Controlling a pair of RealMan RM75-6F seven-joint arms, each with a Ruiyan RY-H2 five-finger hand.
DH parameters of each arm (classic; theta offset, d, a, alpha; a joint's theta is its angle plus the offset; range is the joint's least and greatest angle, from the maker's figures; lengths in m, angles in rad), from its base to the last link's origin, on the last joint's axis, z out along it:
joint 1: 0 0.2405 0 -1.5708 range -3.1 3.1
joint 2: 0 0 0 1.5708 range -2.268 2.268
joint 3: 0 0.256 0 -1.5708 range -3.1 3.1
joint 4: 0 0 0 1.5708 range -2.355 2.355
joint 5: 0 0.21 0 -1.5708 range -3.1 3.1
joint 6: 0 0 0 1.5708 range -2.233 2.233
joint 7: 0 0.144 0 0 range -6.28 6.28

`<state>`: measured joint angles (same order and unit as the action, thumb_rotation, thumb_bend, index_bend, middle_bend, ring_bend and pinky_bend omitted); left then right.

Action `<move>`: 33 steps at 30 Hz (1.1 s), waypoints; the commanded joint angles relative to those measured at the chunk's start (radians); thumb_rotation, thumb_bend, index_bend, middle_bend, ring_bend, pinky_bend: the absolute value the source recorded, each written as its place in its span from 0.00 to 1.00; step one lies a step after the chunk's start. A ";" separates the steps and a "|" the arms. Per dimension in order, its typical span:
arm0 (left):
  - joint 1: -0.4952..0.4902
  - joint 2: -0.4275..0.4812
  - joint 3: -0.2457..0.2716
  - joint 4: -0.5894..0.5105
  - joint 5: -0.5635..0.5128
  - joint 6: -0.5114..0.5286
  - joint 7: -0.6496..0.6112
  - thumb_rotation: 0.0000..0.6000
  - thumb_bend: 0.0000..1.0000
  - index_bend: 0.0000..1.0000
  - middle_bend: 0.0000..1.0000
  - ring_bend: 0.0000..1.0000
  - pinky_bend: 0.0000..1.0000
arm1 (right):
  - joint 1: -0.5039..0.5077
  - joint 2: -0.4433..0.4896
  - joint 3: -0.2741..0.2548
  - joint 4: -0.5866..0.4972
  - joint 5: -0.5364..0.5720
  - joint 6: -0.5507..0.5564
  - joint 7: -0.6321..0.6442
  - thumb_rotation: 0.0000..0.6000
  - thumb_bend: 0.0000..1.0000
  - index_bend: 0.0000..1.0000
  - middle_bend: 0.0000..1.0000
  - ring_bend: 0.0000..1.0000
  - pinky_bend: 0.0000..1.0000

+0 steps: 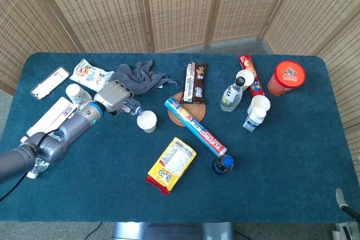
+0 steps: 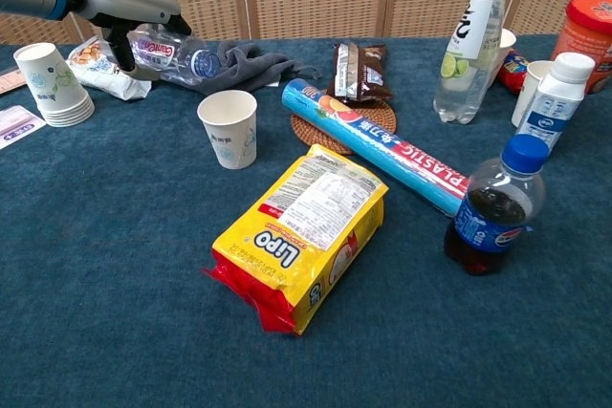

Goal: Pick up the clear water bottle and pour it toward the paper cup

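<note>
My left hand (image 1: 112,95) (image 2: 124,2) grips the clear water bottle (image 2: 177,53) (image 1: 131,107) above the table, fingers wrapped round its body. The bottle is tipped over, its blue-capped neck pointing down and right toward the single white paper cup (image 2: 228,128) (image 1: 147,121). The cap hangs a little above and to the left of the cup's rim, not touching it. The cup stands upright on the blue cloth. My right hand shows only at the lower right edge of the head view.
A stack of paper cups (image 2: 50,83) stands left of the hand, a grey towel (image 2: 239,59) behind the bottle. A yellow snack bag (image 2: 304,231), a plastic-wrap box (image 2: 382,145), a cola bottle (image 2: 495,207) and a tall lime drink bottle (image 2: 470,35) lie right of the cup.
</note>
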<state>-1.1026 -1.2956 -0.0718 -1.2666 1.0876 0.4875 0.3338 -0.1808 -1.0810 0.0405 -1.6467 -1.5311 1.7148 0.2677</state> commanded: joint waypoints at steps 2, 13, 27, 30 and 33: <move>-0.026 0.004 0.016 -0.011 -0.033 -0.007 0.043 1.00 0.56 0.43 0.39 0.38 0.38 | -0.003 -0.001 0.001 0.003 0.001 0.003 0.005 1.00 0.41 0.00 0.05 0.00 0.00; -0.081 0.014 0.060 -0.024 -0.109 0.007 0.153 1.00 0.56 0.44 0.39 0.38 0.37 | -0.008 -0.006 0.002 0.017 0.005 0.004 0.020 1.00 0.41 0.00 0.05 0.00 0.00; -0.129 0.013 0.104 -0.042 -0.175 0.028 0.228 1.00 0.56 0.45 0.40 0.38 0.37 | -0.010 -0.009 0.003 0.025 0.004 0.004 0.029 1.00 0.42 0.00 0.05 0.00 0.00; -0.137 0.015 0.112 -0.047 -0.188 0.030 0.236 1.00 0.56 0.45 0.40 0.37 0.36 | -0.010 -0.009 0.004 0.027 0.004 0.004 0.030 1.00 0.41 0.00 0.05 0.00 0.00; -0.144 0.018 0.123 -0.051 -0.197 0.036 0.250 1.00 0.56 0.45 0.40 0.37 0.36 | -0.011 -0.010 0.004 0.028 0.004 0.003 0.031 1.00 0.41 0.00 0.05 0.00 0.00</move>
<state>-1.2445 -1.2782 0.0490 -1.3164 0.8931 0.5217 0.5817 -0.1914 -1.0907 0.0450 -1.6192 -1.5268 1.7181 0.2990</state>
